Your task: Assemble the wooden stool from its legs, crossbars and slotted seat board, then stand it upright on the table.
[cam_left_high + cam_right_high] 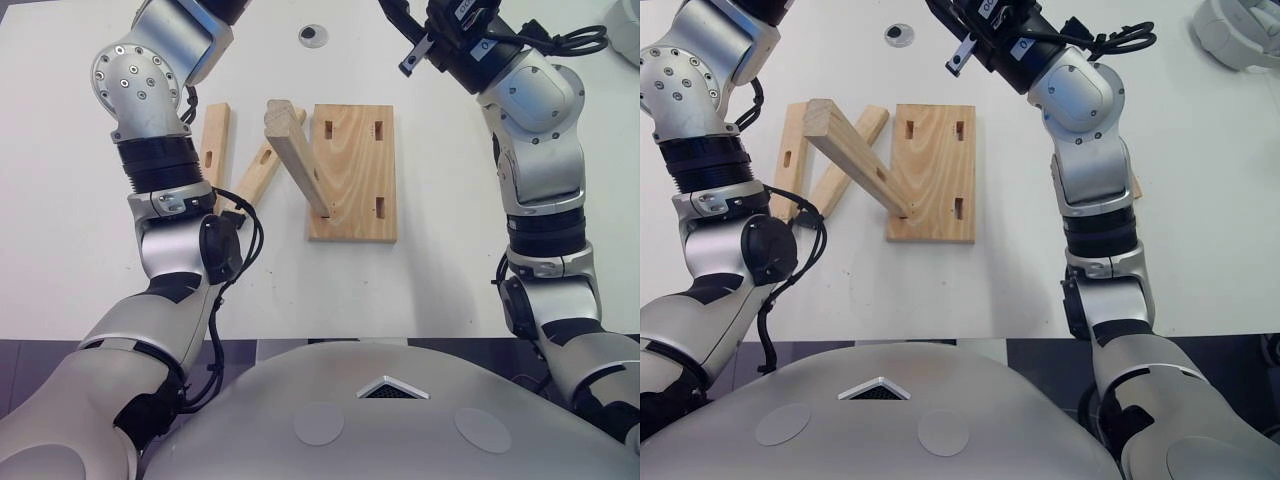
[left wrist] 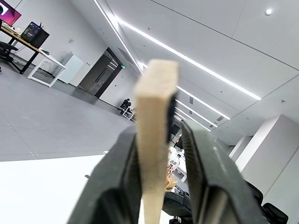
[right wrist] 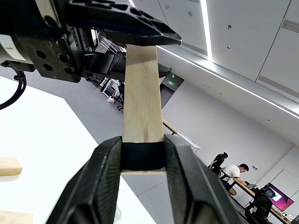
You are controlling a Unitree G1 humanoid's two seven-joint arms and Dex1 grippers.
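- A white desk (image 1: 440,270) seen from above, with the robot's two arms raised toward its far edge.
- The slotted seat board (image 1: 355,150) lies flat near the middle of the desk. Three of its rectangular slots are uncovered.
- One leg (image 1: 298,160) is planted in the slot at the board's near-left corner. It is tilted, not upright, with its top leaning away and to the left, past the board's edge.
- Just left of the board, two more parts lie flat on the desk. The outer loose piece (image 1: 215,140) runs near to far and has a slot in its face. The inner loose piece (image 1: 258,172) lies at a slant, passing under the tilted leg's upper end.
- A short wooden block (image 1: 1135,188) lies on the desk, mostly hidden behind the right forearm.
- A small round black object (image 1: 313,35) lies on the desk beyond the board.
- The left end effector (image 2: 156,135) is lifted clear of the desk, its two fingers clamped on the wooden bar (image 2: 156,93), which is seen end-on.
- The right end effector (image 3: 142,149) is also raised, its fingers closed tight on one end of the same pale bar. In the right wrist view, the bar's other end is pinched by the other arm's black fingers.
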